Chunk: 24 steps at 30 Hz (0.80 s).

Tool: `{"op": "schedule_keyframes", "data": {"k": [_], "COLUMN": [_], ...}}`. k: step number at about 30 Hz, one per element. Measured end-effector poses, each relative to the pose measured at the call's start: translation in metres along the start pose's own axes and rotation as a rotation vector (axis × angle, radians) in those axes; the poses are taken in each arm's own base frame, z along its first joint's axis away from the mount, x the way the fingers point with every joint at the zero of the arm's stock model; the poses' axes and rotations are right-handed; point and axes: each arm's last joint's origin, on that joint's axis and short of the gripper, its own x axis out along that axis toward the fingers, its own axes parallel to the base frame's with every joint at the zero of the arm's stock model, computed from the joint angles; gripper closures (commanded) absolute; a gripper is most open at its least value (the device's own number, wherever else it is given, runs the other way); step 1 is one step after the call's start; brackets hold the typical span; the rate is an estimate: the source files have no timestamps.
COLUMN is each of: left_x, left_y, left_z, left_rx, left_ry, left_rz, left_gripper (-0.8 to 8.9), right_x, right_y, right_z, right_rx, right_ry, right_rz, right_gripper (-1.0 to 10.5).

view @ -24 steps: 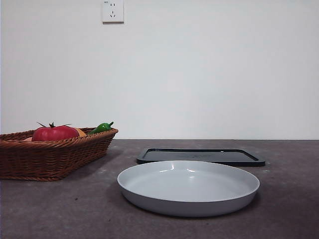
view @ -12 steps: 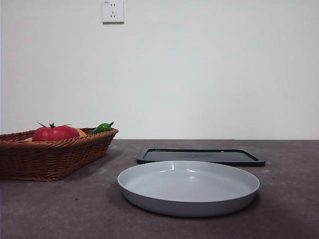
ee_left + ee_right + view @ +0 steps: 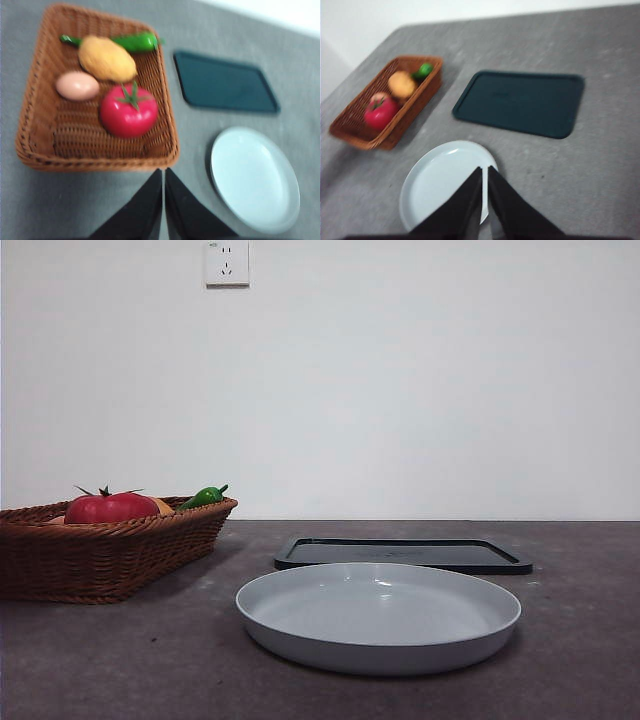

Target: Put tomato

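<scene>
Obs., L to R. Brown woven wicker basket (image 3: 30,115) sits at desk's (image 3: 120,660) left side. Inside it: glossy deep-red round tomato (image 3: 128,110) w/ green spiky stem (image 3: 133,96), lying near the rim that faces the plate; pale pink egg-shaped item (image 3: 77,85) just beside it; orange-yellow round fruit (image 3: 106,58) behind; small green pepper (image 3: 131,42) at far end. Tomato not yet touched.

Mid-desk: shallow round white plate (image 3: 378,615), nothing on it. Behind it, flat dark rectangular tray (image 3: 402,554), also bare.

Left pincer (image 3: 163,197) is held high over desk betw. basket and plate, jaws pressed together, nothing held. Right pincer (image 3: 484,192) is held high over plate's edge, jaws likewise closed, nothing held.

Handling (judged): tomato likely light, skin smooth and slippery, maybe soft. To be gripped across widest part, jaws straddling stem, from above; moderate squeeze advised. Egg-shaped item sits close: jaw clearance on that side looks tight.
</scene>
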Motion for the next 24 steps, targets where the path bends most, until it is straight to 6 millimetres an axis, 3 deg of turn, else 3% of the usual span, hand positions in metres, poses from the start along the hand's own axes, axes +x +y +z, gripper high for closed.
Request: {"op": "schedule_keyframes", "data": {"k": [8,18,21,24], "left_x": [-0.004,-0.007,-0.007,-0.007], "left_y": [-0.017,-0.023,-0.023,-0.023], "left_z": [0.023,0.023,0.023,0.023], "left_rx": [0.085,0.105,0.105,0.105], "left_ry": [0.118,0.170,0.170,0.170], "left_rz": [-0.079,-0.108,-0.108,-0.108], "left_gripper": [8.04,8.02,7.28,5.80], "right_x": [0.020,0.031,0.031,0.031], "right_y": [0.016,0.035,0.036,0.036], "right_z": [0.028,0.021,0.021,0.021], "right_rx": [-0.056,-0.127,-0.129,-0.128], "right_ry": [0.208,0.334,0.336,0.337], "right_rz": [0.121,0.243,0.246,0.246], "right_gripper": [9.4,9.4,9.2,7.4]}}
